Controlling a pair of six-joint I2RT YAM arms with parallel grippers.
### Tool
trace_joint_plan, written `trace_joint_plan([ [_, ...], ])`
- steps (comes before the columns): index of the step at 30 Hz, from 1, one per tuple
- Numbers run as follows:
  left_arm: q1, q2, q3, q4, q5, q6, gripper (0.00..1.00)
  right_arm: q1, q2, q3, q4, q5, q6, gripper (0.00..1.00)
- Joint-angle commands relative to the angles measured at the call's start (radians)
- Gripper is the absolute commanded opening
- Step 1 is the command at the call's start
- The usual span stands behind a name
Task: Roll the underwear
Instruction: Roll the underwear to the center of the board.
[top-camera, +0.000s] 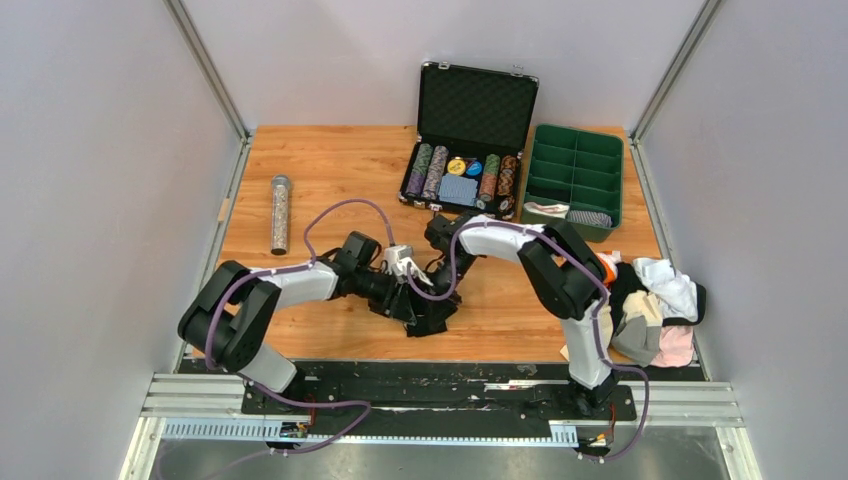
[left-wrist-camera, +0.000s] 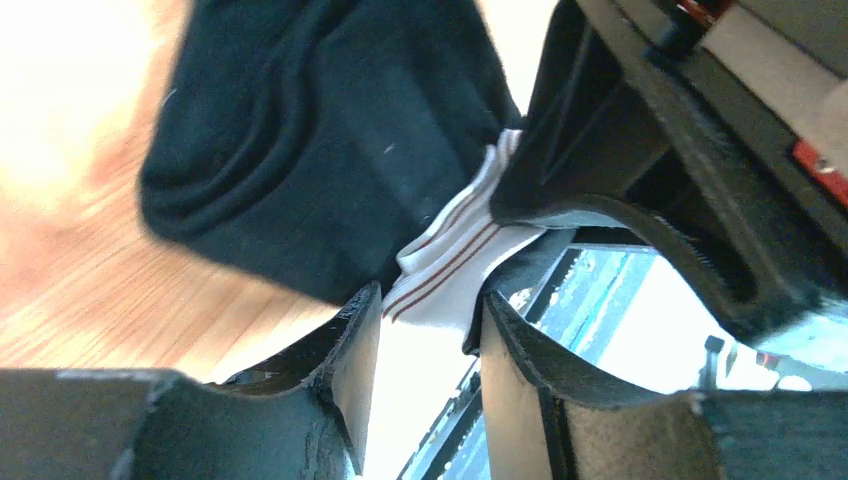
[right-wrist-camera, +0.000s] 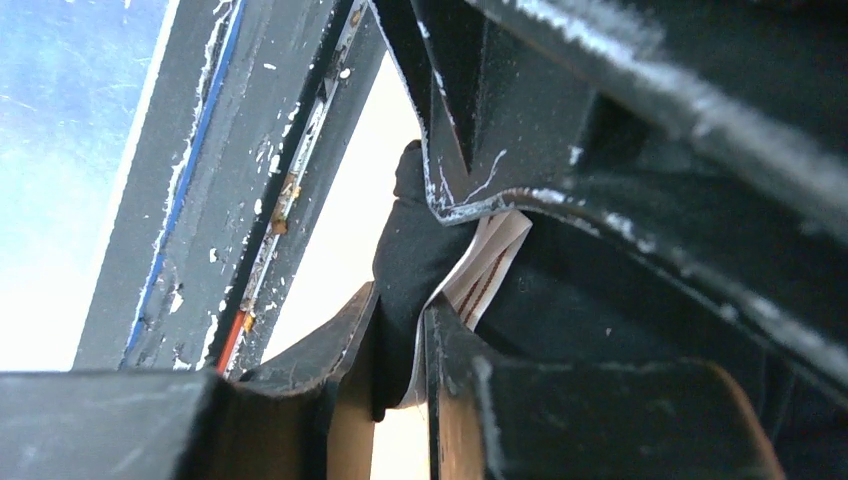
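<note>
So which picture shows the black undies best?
The left wrist view: the black undies fill much of it, folds and striped white waistband clear. The top view shows only a small dark lump. The right wrist view shows just a bit pinched in the right pincer.

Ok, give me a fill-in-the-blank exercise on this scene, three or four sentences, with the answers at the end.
1. The jaws of the right arm are clamped on the ____ underwear.
2. Its white waistband has thin ____ stripes.
3. The poker chip case stands with its lid ____.
4. The compartment tray beside that case is ____ in colour.
Missing words: black; red; open; green.
</note>
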Motion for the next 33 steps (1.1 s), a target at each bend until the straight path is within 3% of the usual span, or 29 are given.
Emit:
trace_joint_plan([
  [1, 0.066, -0.097, 0.016, -0.085, -0.126, 0.027, 0.49, -0.028, 0.188, 0.126, -0.275, 0.082, 0.063, 0.06],
  [6, 0.191, -0.28, 0.059, -0.155, -0.219, 0.081, 0.52, -0.094, 0.392, 0.312, -0.397, 0.012, 0.189, 0.06],
  [10, 0.156, -0.385, 0.073, -0.033, -0.185, 0.238, 0.55, -0.17, 0.505, 0.382, -0.401, -0.063, 0.32, 0.05],
  [14, 0.041, -0.373, 0.104, -0.034, -0.127, 0.543, 0.55, -0.211, 0.559, 0.373, -0.379, -0.11, 0.407, 0.04],
  [16, -0.033, -0.376, 0.076, -0.032, -0.122, 0.772, 0.55, -0.214, 0.577, 0.364, -0.372, -0.111, 0.429, 0.04],
  [19, -0.125, -0.409, -0.075, 0.12, -0.126, 1.129, 0.56, -0.214, 0.597, 0.365, -0.356, -0.105, 0.467, 0.04],
  [22, -0.154, -0.392, -0.172, 0.257, -0.123, 1.319, 0.6, -0.214, 0.616, 0.379, -0.348, -0.09, 0.501, 0.03],
  [28, -0.193, -0.314, -0.196, 0.314, -0.083, 1.456, 0.6, -0.214, 0.632, 0.387, -0.342, -0.086, 0.524, 0.04],
  [33, -0.215, -0.245, -0.2, 0.334, -0.108, 1.477, 0.59, -0.213, 0.637, 0.39, -0.341, -0.086, 0.531, 0.04],
])
